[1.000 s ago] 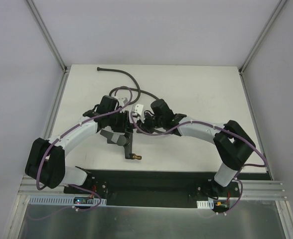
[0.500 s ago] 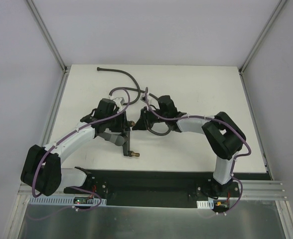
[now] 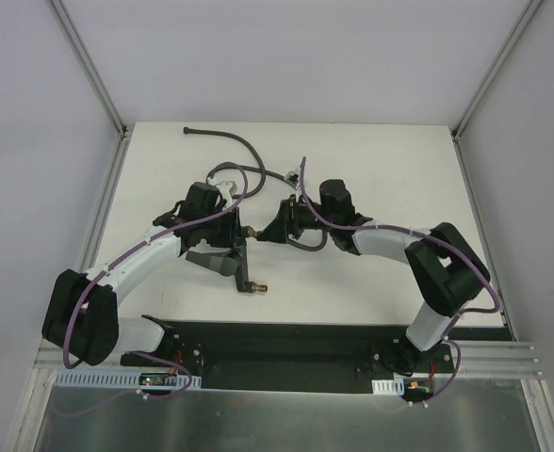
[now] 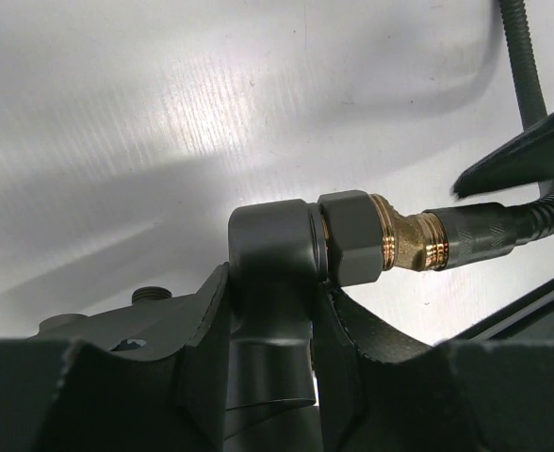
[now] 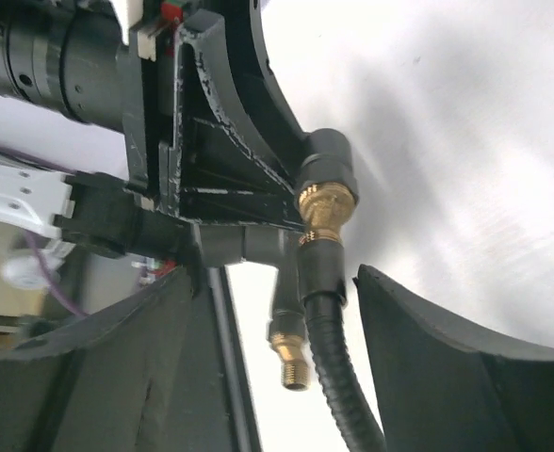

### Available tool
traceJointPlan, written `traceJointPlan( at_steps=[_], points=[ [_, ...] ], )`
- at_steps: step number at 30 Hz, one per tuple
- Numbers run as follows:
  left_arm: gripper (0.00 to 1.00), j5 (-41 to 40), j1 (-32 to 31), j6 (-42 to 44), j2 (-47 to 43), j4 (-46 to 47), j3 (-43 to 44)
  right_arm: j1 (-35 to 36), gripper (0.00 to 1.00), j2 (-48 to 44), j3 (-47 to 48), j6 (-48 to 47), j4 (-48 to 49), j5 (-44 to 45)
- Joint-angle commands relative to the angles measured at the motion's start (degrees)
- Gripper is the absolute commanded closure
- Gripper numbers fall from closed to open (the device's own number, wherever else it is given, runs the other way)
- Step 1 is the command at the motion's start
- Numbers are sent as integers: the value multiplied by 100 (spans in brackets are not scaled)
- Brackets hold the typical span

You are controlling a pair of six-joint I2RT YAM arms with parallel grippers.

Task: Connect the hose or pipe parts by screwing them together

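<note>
On the white tabletop (image 3: 381, 160) the hose (image 3: 244, 148) curves from the far left corner to the middle, its end joined to the forked fitting (image 4: 272, 245). The left fingers (image 4: 206, 330) clamp the fitting. The right fingers (image 5: 428, 348) stand apart around the hose.

The far right of the table (image 3: 399, 169) lies open for a pass. Mid-table, the forked fitting (image 3: 222, 262) and looping hose (image 3: 222, 135) crowd the gap between both arms.

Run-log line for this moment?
left pincer: shut on forked fitting | right pincer: open, straddling hose | hose nut: on fitting's brass end
</note>
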Motion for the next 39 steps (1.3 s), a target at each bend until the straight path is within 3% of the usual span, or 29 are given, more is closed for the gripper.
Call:
traceJointPlan(
  at_steps=[1, 5, 6, 9, 10, 16, 28, 33, 39],
  points=[
    [100, 398, 67, 32, -17, -137, 472, 16, 26, -968, 133, -1620, -1210, 619],
    [100, 617, 93, 67, 150, -296, 621, 253, 26, -1566, 160, -3429, -2233, 1592],
    [100, 652, 102, 58, 202, -348, 665, 497, 26, -1820, 108, -4469, -2444, 1848],
    [100, 776, 137, 32, 378, -577, 832, 1243, 26, -2278, -383, -6231, -2263, 3026],
    [100, 889, 155, 32, 440, -621, 876, 1430, 26, -2332, -724, -7299, -2113, 3307],
    [100, 1083, 190, 23, 704, -797, 1017, 2204, 28, -2069, -903, -9371, -1796, 4522],
    [100, 1470, 181, 85, 871, -894, 1017, 2609, 44, -848, -596, -10420, -1190, 5691],
    [100, 1505, 190, 85, 932, -894, 1034, 2688, 46, -584, -482, -10570, -1101, 5973],
    [100, 1584, 199, 58, 985, -894, 1096, 2750, 67, -496, -341, -10544, -1233, 5999]
  ],
)
